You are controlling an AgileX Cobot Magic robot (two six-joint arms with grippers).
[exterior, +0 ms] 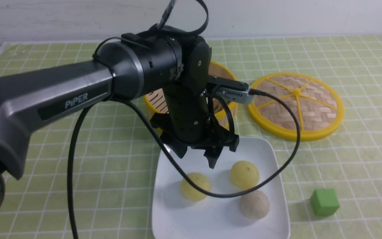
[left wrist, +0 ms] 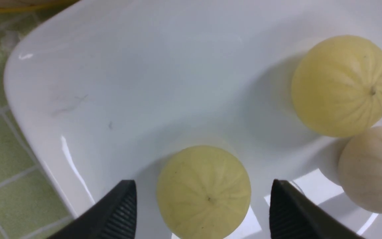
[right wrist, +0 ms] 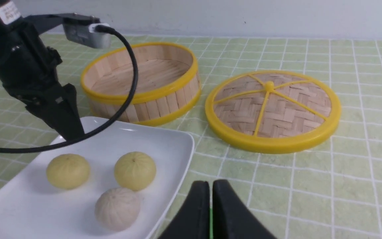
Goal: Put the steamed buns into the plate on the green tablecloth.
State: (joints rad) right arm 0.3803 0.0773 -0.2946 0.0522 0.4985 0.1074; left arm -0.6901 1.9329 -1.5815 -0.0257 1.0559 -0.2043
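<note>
- Under everything, the green tablecloth (exterior: 343,149) lies flat.
- On it, the plate (exterior: 177,225).
- Left gripper (exterior: 197,159) hovers over the plate, jaws spread.
- Right gripper (right wrist: 211,184), near the plate, fingers pressed together.
- All three steamed buns (right wrist: 134,170) sit in the plate.

Steamed buns (exterior: 196,190) on plate (exterior: 254,152) beneath left end effector (exterior: 197,159)

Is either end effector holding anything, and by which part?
Nothing: left end effector open above a steamed bun, right end effector shut and empty.
</note>
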